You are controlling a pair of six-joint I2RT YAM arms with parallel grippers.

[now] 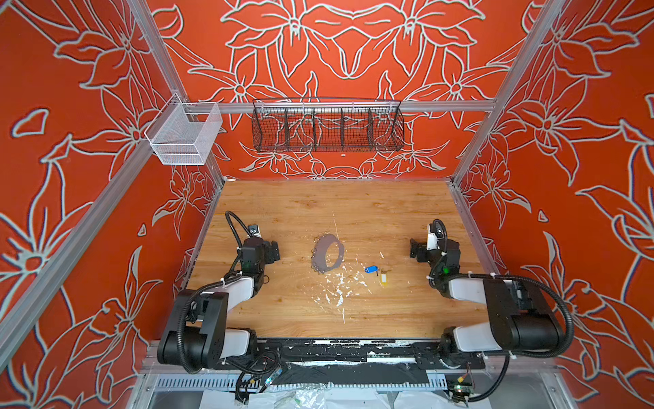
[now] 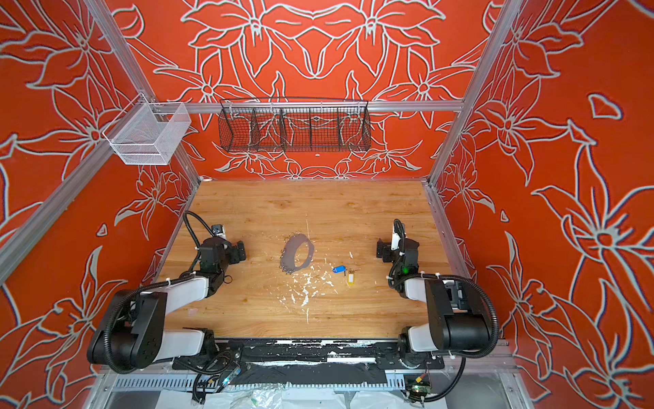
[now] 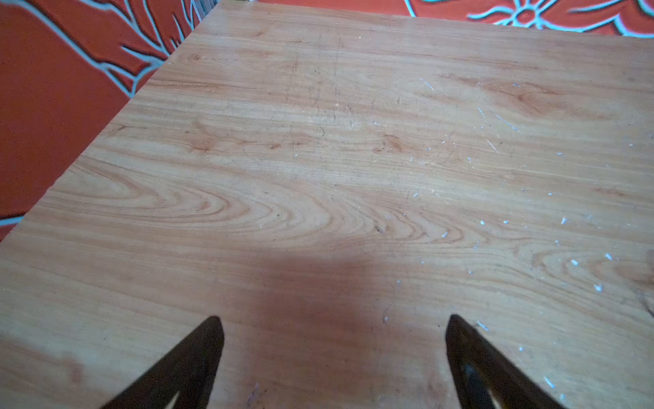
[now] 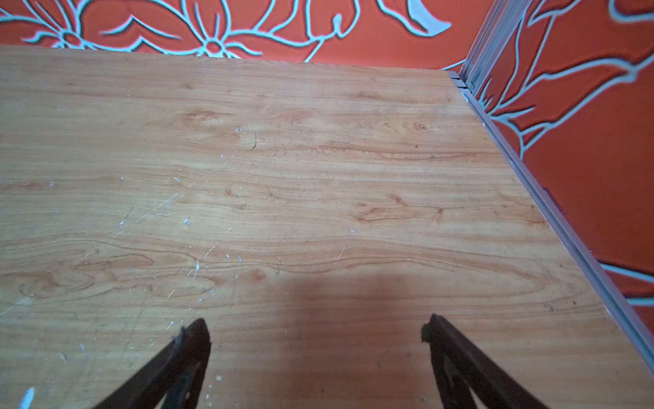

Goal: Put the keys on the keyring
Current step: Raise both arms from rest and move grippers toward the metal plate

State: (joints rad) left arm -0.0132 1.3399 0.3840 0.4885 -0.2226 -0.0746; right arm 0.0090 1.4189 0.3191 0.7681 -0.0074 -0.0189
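Resting apart: keys (image 1: 377,273) beside keyring (image 1: 328,255), seemingly untouched | left gripper (image 3: 332,322), right gripper (image 4: 315,325) agape

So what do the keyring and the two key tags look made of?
Keyring: flat, matte grey-brown, probably plastic or fibreboard; small rings on its edge look like metal wire. Blue tag and yellow tag: saturated, smooth, likely plastic. Too small to be sure.

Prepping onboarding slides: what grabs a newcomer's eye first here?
Red flower-patterned walls surround the wooden table. Mid-table lies the grey keyring, with the blue-tagged key and yellow-tagged key just right of it. White scuffs mark the wood in front.
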